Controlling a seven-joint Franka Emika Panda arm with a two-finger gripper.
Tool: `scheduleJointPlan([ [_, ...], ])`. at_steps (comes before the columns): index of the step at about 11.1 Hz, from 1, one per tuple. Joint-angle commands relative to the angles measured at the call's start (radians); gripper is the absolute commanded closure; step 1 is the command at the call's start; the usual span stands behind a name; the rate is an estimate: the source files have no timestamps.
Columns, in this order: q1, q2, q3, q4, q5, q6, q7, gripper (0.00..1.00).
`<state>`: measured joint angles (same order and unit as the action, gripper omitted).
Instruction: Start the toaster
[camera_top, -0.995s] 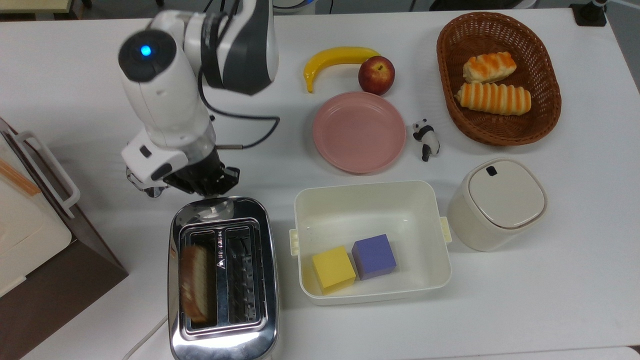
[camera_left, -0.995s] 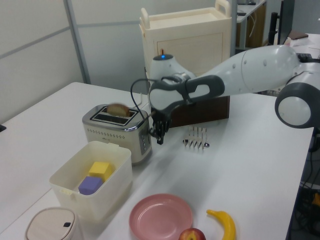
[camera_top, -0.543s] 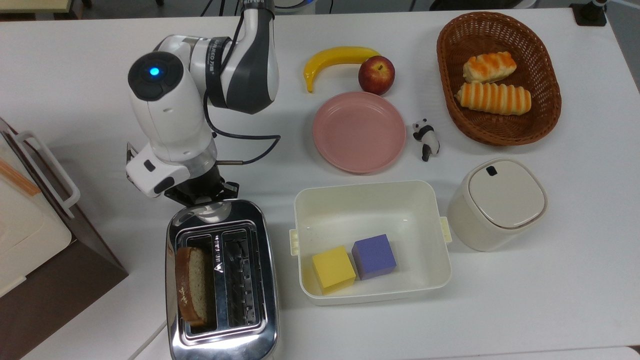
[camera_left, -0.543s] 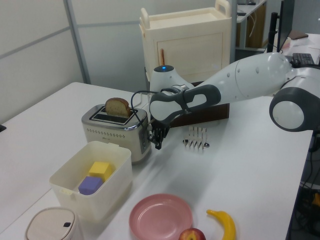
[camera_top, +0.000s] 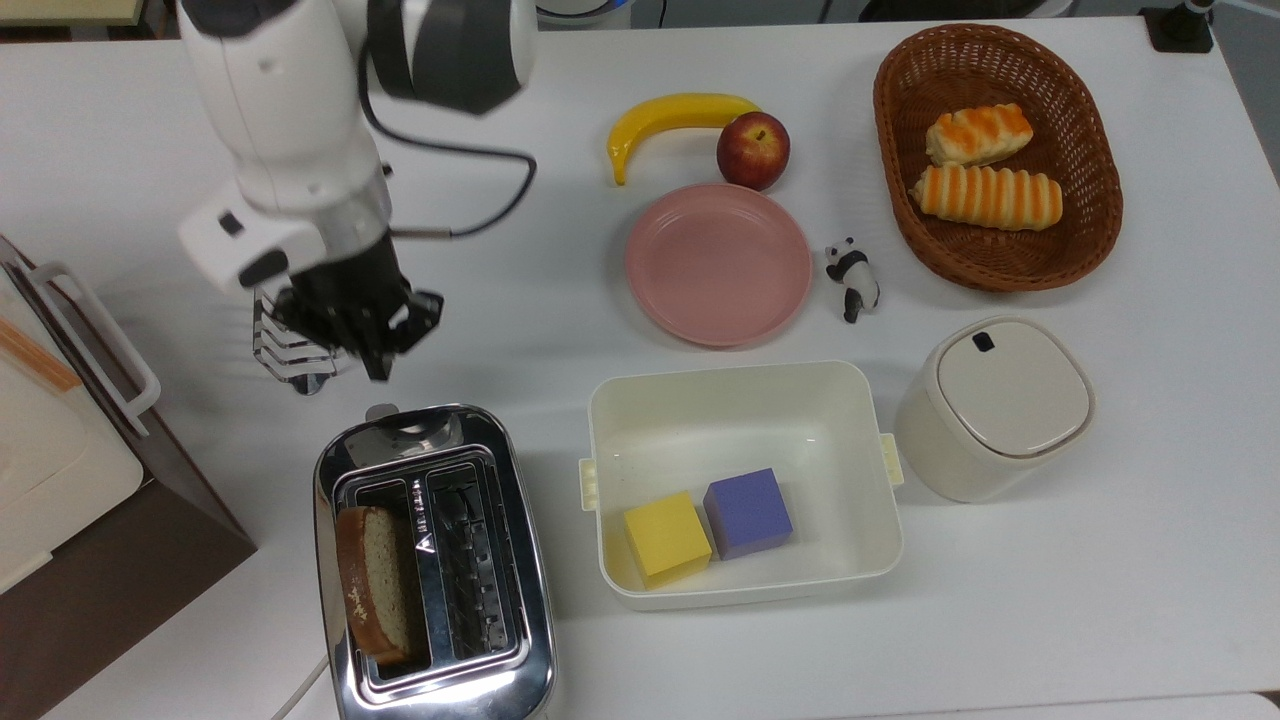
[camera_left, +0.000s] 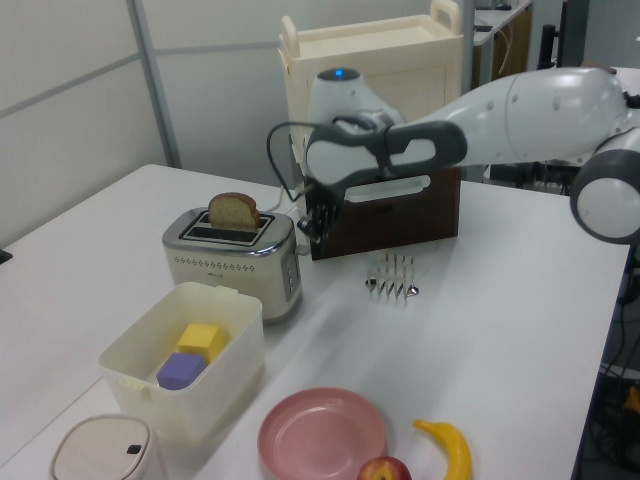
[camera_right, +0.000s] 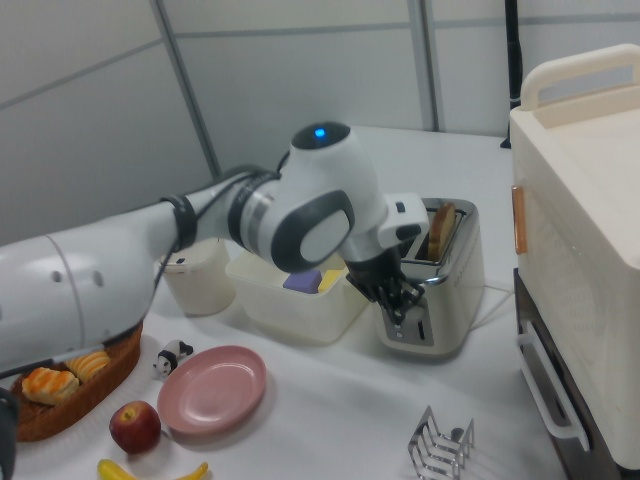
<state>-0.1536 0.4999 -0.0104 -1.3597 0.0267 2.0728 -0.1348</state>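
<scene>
The chrome two-slot toaster (camera_top: 470, 560) stands at the front of the table in the top view, with a slice of bread (camera_top: 375, 585) sticking up out of its left slot. Its small lever knob (camera_top: 381, 411) is at the end nearest the arm. My gripper (camera_top: 377, 355) hangs just beyond that end, above the table and apart from the toaster, fingers shut with nothing in them. In the left view the gripper (camera_left: 312, 235) is level with the toaster's (camera_left: 235, 265) top, to its right. In the right view the gripper (camera_right: 400, 300) hangs in front of the toaster (camera_right: 440, 285).
A wire toast rack (camera_top: 285, 345) stands right beside the gripper. The brown-and-cream box appliance (camera_top: 60, 470) is at the top view's left. A cream bin (camera_top: 740, 420) with two cubes is at the toaster's right. Farther off are a pink plate (camera_top: 718, 265), a basket (camera_top: 1000, 270) and a lidded canister (camera_top: 995, 405).
The bread rose out of the slot. My gripper then lifted off the toaster's lever end and drew back toward the toast rack. The toaster shifted slightly toward the top view's left.
</scene>
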Motion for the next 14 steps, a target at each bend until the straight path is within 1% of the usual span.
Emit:
scheduleJointPlan([
  [1, -0.001, -0.093, -0.007, 0.005, -0.005, -0.161, -0.019, 1.0],
  [4, -0.001, -0.155, -0.003, 0.014, -0.008, -0.288, -0.019, 0.87],
  [5, -0.001, -0.158, -0.003, 0.016, -0.01, -0.347, -0.029, 0.83],
  [7, 0.0, -0.176, 0.001, 0.016, -0.01, -0.367, -0.042, 0.7],
  [8, 0.005, -0.176, 0.003, 0.016, -0.013, -0.367, -0.04, 0.51],
  [9, 0.008, -0.176, 0.004, 0.016, -0.022, -0.367, -0.037, 0.12],
  [10, 0.008, -0.182, 0.004, 0.014, -0.033, -0.367, -0.042, 0.0],
  [12, 0.009, -0.198, 0.007, 0.005, -0.059, -0.369, -0.069, 0.0],
  [14, 0.009, -0.201, 0.009, 0.004, -0.064, -0.37, -0.068, 0.0],
])
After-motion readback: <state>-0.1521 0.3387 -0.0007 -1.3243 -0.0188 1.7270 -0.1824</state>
